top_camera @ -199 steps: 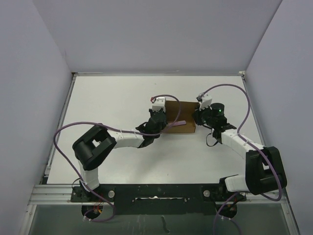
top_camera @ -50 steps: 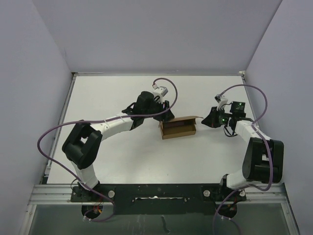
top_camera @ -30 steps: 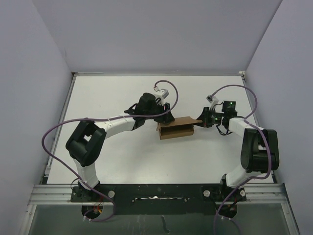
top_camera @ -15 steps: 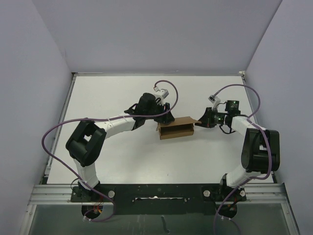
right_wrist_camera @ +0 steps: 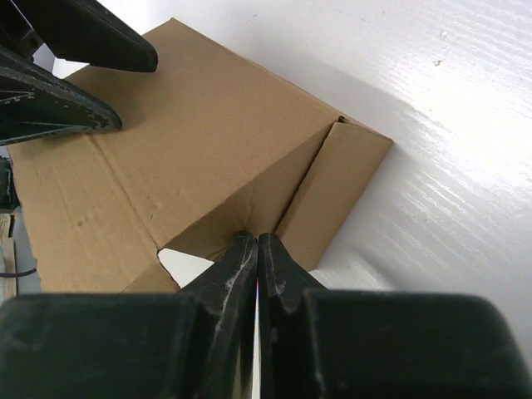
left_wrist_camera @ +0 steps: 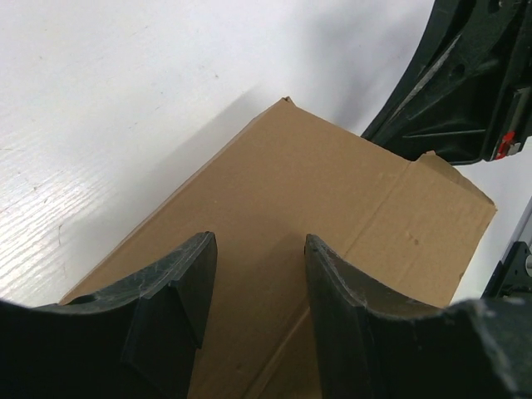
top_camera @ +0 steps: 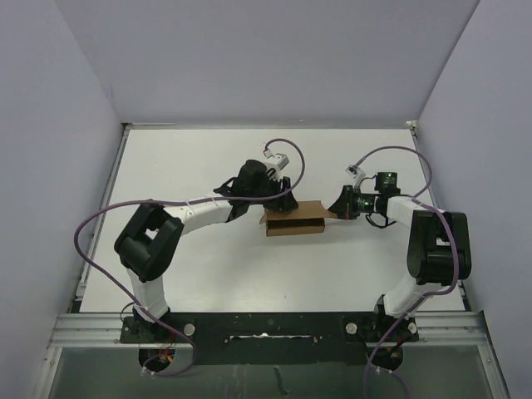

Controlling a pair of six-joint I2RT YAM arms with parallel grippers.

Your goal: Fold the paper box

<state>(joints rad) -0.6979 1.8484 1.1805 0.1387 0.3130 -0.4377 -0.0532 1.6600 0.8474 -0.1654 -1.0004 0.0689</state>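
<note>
The paper box (top_camera: 293, 219) was found largely formed, one end flap untucked; left gripper (left_wrist_camera: 256, 249) parted, right gripper (right_wrist_camera: 256, 243) shut

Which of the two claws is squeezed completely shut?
The right gripper, at the flap end of the paper box: its fingers meet with no gap. On the left gripper, the fingers stand clearly apart.

Nothing legible anywhere; the box (top_camera: 295, 220) is plain brown. A red patch (left_wrist_camera: 509, 146) on the right gripper (top_camera: 340, 205) is too small to read.
</note>
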